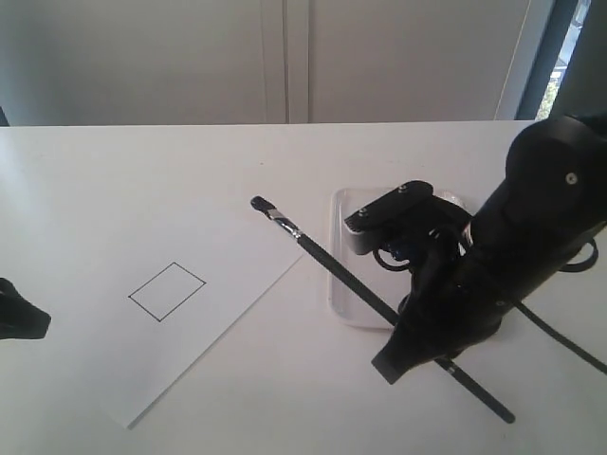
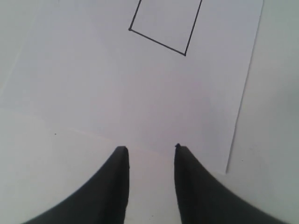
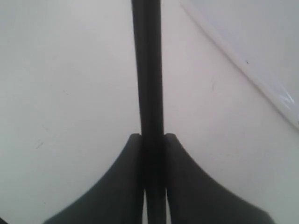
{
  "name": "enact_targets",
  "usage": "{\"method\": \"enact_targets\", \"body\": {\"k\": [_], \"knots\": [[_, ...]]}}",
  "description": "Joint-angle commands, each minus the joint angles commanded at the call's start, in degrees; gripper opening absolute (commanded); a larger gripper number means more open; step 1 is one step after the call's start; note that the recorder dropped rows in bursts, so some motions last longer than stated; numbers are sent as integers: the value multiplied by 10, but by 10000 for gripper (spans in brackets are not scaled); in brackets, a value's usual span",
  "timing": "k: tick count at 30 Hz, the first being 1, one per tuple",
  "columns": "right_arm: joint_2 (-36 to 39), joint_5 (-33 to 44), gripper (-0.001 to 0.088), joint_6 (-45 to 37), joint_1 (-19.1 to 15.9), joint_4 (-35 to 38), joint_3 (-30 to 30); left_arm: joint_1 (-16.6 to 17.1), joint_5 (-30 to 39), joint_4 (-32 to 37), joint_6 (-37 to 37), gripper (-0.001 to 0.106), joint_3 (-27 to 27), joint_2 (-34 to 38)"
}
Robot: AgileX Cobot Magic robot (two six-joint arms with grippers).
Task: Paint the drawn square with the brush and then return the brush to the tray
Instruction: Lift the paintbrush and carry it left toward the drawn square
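The brush [image 1: 327, 263] lies slanted across the middle of the exterior view, with its dark bristles [image 1: 260, 204] and silver ferrule pointing up-left, well away from the drawn square [image 1: 167, 290]. My right gripper [image 1: 410, 343] is shut on the black handle [image 3: 147, 70] toward its rear half, and the tail sticks out behind it. The drawn square [image 2: 163, 28] is a thin black outline with nothing inside, on a white paper sheet [image 1: 218, 294]. The white tray [image 1: 336, 284] sits under and behind the right arm, which hides most of it. My left gripper [image 2: 150, 148] hangs open over the paper's near edge.
The white table runs back to a pale wall. The right arm and its cable [image 1: 560, 332] cover the right side. The tray's rim [image 3: 261, 65] shows beside the handle in the right wrist view. The left gripper [image 1: 17, 318] sits at the far left edge.
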Motion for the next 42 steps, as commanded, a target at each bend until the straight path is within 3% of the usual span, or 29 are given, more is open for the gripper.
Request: {"method": "enact_targets", "body": {"k": [4,11,17,25,30,34,42], "knots": [[20,14,0,-4,11,-7,-24,0,-18,10,7,256,-5,25],[49,14,0,-4,20,-11,-49,-33,-23,21,66,538,-46,34],[76,26,0,-6,20,-14,-63,-70,-43,102,90,537,-61,34],[84,10,0,-16,23,-5,-65,-73,-44,102,90,518,-61,97],[84,10,0,-18,44,-4,-68,-80,-59,103,90,518,-61,136],[84,4,0,-18,62,-9,-68,-80,-72,103,90,518,-61,155],[125,5,0,-15,63,-12,-88,-102,-110,139,68,511,-60,174]]}}
